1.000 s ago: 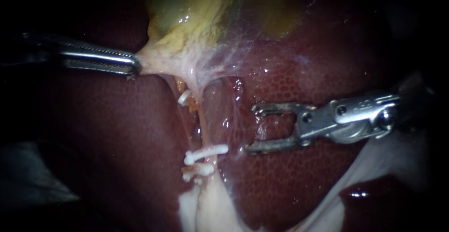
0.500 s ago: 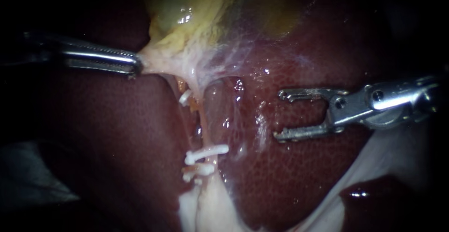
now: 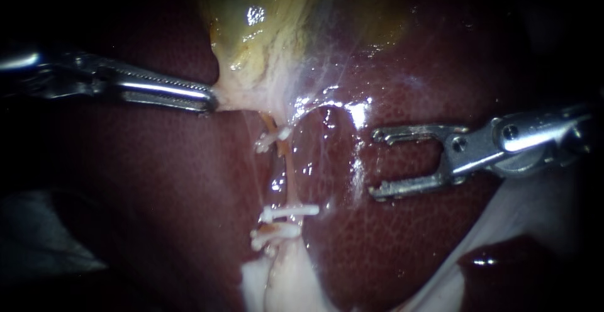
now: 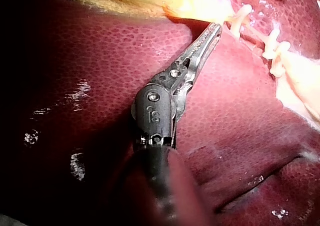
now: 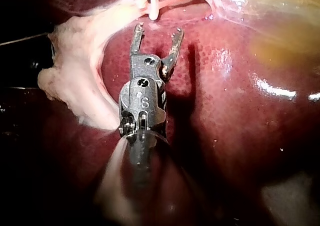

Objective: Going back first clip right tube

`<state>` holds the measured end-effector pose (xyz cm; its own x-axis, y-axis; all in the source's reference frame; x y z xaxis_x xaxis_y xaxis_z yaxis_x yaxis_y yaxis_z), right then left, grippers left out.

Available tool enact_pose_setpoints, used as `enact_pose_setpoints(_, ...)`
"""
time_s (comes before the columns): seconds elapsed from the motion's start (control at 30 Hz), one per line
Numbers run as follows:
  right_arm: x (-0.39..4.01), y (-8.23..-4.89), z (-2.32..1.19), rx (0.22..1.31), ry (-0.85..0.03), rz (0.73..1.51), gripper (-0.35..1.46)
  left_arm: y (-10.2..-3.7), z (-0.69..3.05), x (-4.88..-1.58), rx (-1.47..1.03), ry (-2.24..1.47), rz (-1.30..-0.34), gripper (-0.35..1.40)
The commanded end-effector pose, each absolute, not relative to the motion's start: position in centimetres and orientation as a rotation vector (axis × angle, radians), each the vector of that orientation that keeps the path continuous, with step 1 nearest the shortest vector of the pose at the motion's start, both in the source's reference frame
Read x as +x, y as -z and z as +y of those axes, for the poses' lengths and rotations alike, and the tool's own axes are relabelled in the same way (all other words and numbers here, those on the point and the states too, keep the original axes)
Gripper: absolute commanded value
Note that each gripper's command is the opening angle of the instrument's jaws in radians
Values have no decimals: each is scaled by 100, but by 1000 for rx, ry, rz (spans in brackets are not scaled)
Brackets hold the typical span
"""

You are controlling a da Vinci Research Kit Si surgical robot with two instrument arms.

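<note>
At the right jaws: the right instrument [image 3: 374,164] is holding them spread and gripping nothing, hovering over the liver [image 3: 409,249] at centre right of the frame, with its shaft running in from the right edge.
Right wrist view: the right instrument [image 5: 157,31] is pointing its spread jaws toward the clips ahead, and a gap is showing between the jaws and the clips.
At the left jaws: the left instrument [image 3: 211,100] is pinching pale tissue at the lower edge of the gallbladder [image 3: 264,35], left of centre. In the left wrist view the left instrument [image 4: 216,29] is showing both jaws pressed together on that yellow tissue.
Tube: a thin orange tube [image 3: 286,170] is running down the middle of the frame below the gallbladder. I cannot tell whether it is the task's right tube.
Clips: the upper clip [image 3: 272,139] is sitting across the tube near its top, and the lower clips [image 3: 286,219] are lying close together across it further down, well left of the right jaws.
Handling: the tube is looking soft, wet and slippery, and it is likely to tear if pulled. The clips are looking light and stiff. Any hold is best taken squarely across the tube, between the clips.
Containers: no tray or dish is showing. The gallbladder is the only sac, and its wall is hiding whatever is inside it.
</note>
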<state>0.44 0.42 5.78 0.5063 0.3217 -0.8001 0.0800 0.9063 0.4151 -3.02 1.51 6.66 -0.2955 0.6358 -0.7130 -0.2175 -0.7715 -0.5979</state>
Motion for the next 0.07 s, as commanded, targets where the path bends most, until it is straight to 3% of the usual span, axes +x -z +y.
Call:
enact_pose_setpoints(0.03, 45, -577, 43, 432, -151, 1038, 50, -664, 150, -302, -1417, -2097, -534, -35)
enact_pose_setpoints(0.07, 45, -577, 43, 434, -150, 1039, 50, -664, 151, -301, -1417, -2097, -535, -35)
